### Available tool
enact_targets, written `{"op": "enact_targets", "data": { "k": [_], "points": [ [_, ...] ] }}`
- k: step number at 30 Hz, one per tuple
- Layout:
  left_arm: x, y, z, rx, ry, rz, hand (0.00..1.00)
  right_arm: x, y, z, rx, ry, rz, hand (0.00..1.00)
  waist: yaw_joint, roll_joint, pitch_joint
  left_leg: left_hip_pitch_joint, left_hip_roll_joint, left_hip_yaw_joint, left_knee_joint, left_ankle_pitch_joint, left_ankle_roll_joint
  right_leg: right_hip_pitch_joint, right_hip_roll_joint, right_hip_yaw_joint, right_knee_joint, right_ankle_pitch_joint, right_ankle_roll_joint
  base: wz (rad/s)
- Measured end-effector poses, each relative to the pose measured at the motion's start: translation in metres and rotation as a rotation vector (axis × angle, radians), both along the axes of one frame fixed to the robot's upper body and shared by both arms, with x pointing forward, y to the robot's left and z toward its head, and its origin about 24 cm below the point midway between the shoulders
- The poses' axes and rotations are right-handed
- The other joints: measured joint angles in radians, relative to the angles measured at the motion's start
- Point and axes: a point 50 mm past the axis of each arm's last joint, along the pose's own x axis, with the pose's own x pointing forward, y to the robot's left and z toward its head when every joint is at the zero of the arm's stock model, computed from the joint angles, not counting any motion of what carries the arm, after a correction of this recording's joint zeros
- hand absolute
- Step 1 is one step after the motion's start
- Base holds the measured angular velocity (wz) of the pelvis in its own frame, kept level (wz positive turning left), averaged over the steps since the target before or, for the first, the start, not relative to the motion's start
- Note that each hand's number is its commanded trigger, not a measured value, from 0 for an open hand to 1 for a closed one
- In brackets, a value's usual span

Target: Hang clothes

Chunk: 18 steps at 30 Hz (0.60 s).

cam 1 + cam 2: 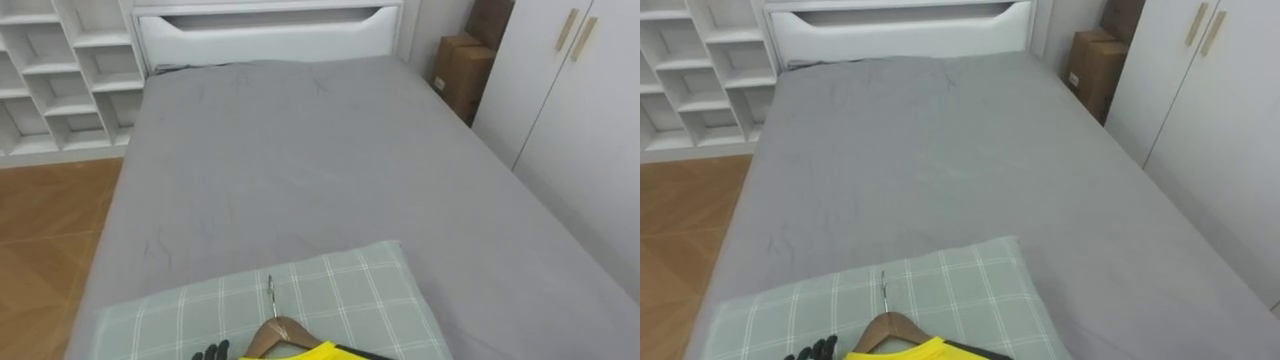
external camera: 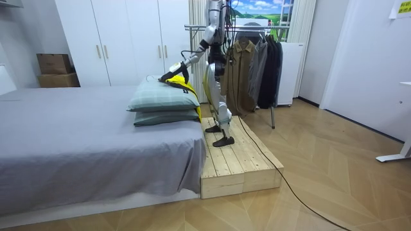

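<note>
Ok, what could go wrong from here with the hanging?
The yellow garment on the wooden hanger drapes over the green checked pillow, near the left hand; lifting could drag the pillow off. The robot stands on a raised wooden platform with the clothes rack behind it, so turning risks a misstep.

One bed (image 1: 300, 160), two pillows (image 2: 164, 97), one wooden hanger (image 1: 283, 326), one yellow garment (image 1: 300, 352), two cardboard boxes (image 2: 54, 63).

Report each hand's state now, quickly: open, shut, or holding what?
Left hand: beside the wooden hanger carrying the yellow garment on the pillow; whether it grips cannot be told.
Right hand: cannot be told.
</note>
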Motion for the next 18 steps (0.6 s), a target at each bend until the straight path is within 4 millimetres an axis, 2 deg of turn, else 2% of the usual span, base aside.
{"op": "enact_targets", "data": {
  "k": [18],
  "points": [
    [0.002, 0.003, -0.002, -0.019, 0.091, 0.015, 0.00, -0.016, 0.000, -0.003, -0.058, 0.163, 0.167, 0.00, -0.004, 0.001, -0.0031, 0.001, 0.003, 0.006, 0.001, 0.000, 0.000, -0.005, 0.002, 0.005, 0.005, 0.001, -0.001, 0.00]
  ]
}}
